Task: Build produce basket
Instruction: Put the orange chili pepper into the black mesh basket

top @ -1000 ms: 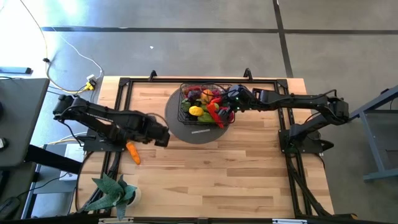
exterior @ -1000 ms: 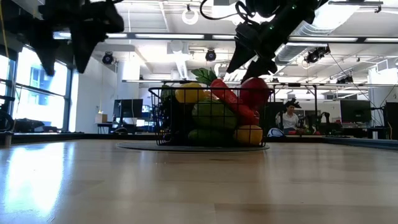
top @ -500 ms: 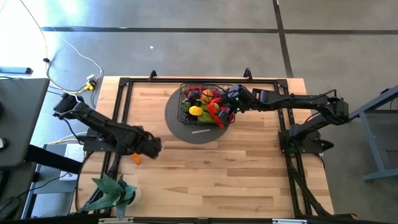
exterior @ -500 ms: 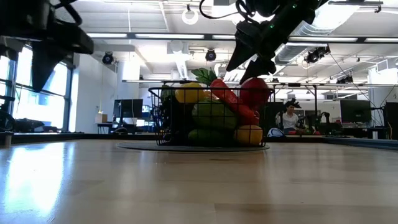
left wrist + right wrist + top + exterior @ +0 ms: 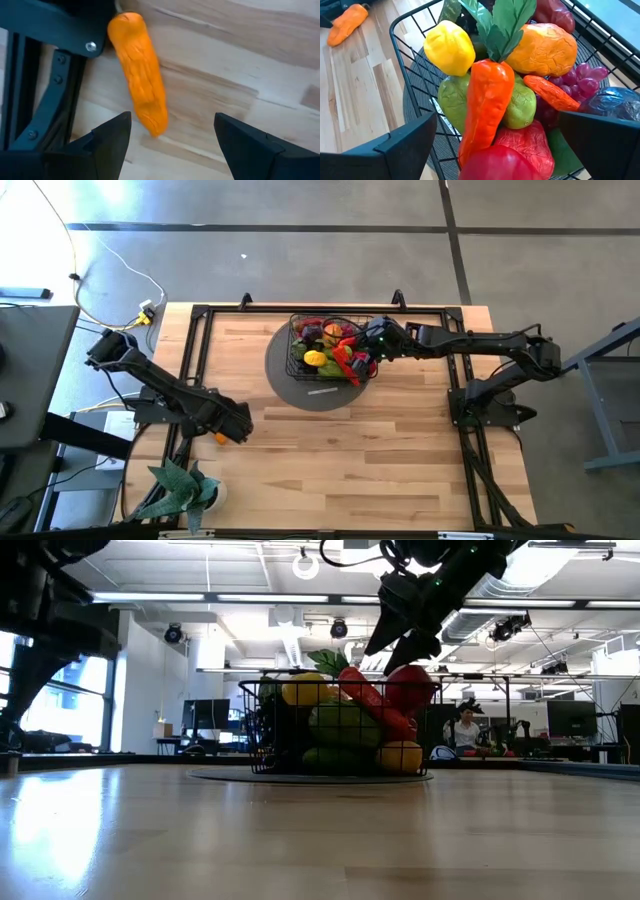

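Note:
The black wire basket (image 5: pixel 330 345) stands on a round grey mat (image 5: pixel 285 380) at the table's far middle, heaped with produce (image 5: pixel 490 95): peppers, grapes, a yellow fruit (image 5: pixel 305 690). My right gripper (image 5: pixel 376 346) hovers open over the basket's right side, its fingers spread above the pile (image 5: pixel 500 150). One orange carrot (image 5: pixel 142 85) lies flat on the wood near the table's left edge, beside a black frame rail. My left gripper (image 5: pixel 172 145) points straight down over it, open, fingers wide on either side of the carrot's narrow tip, apart from it. From above, the gripper (image 5: pixel 232 425) covers most of the carrot (image 5: pixel 218 438).
A leafy potted plant (image 5: pixel 180 490) stands at the near left corner. Black frame rails (image 5: pixel 195 360) run along the table's left, far and right sides. Bare wood (image 5: pixel 350 450) spreads across the near middle. A person (image 5: pixel 465 730) sits in the room far behind.
My left gripper has moved toward the table's near left and sunk down over the carrot, rolling about its own axis on the way. Its fingers have stayed open. The carrot has not moved. My right gripper has kept still over the basket.

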You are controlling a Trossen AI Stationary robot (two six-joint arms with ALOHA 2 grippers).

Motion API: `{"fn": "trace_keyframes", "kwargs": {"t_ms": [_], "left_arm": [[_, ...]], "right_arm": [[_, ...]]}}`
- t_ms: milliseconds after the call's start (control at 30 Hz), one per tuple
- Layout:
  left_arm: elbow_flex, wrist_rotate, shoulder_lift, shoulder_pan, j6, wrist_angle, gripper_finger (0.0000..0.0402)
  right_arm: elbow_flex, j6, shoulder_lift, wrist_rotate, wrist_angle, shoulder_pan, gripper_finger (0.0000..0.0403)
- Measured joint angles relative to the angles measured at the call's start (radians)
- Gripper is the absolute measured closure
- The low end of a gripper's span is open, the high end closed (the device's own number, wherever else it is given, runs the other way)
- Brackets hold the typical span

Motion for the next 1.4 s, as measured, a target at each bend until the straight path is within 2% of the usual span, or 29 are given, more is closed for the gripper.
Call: {"fn": "trace_keyframes", "kwargs": {"t_ms": [300, 800, 1033, 1167, 1400], "left_arm": [[-0.070, 0.059, 0.000, 0.000, -0.014, 0.007, 0.0128], [-0.273, 0.082, -0.003, 0.027, -0.030, 0.341, 0.0129], [-0.281, 0.092, -0.003, 0.031, -0.023, 0.342, 0.0134], [-0.282, 0.086, -0.002, 0.031, 0.008, 0.347, 0.0169], [-0.283, 0.065, -0.001, 0.031, 0.112, 0.362, 0.0278]], "right_arm": [[0.000, -0.008, 0.000, 0.000, 0.006, 0.000, 0.0004], [0.000, -0.008, 0.000, 0.001, 0.083, 0.000, 0.0004], [0.000, -0.008, 0.000, 0.003, 0.088, 0.000, 0.0004], [0.000, -0.007, 0.000, 0.004, 0.090, 0.000, 0.0004], [0.000, 0.016, 0.000, 0.025, 0.088, 0.000, 0.0004]]}}
